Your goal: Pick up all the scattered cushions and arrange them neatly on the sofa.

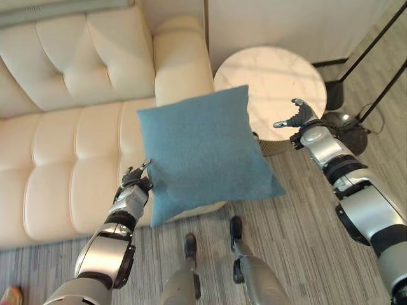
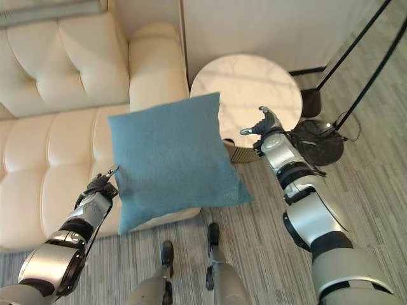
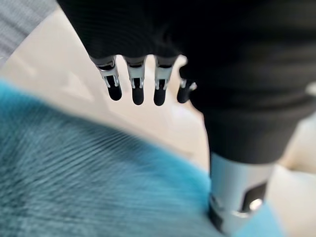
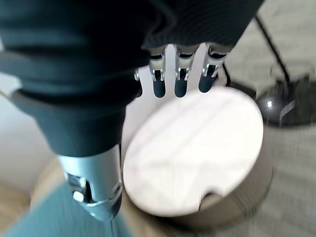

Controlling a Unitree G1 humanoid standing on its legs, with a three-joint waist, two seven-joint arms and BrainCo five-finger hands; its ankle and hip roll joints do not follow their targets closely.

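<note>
The blue cushion (image 1: 206,152) hangs tilted in the air over the front edge of the cream sofa (image 1: 63,159), near its armrest end, with its lower corner out past the seat above the floor. Neither hand grips it. The left hand (image 1: 135,179) sits at the cushion's lower-left edge with fingers straight and loose, touching it at most. The right hand (image 1: 297,117) is spread wide over the round side table (image 1: 280,82) just beside the sofa's armrest, well clear of the cushion. My judgement: unsupported and this near the seat's front edge, the cushion may slide off the sofa onto the floor rather than settle against the backrest.
</note>
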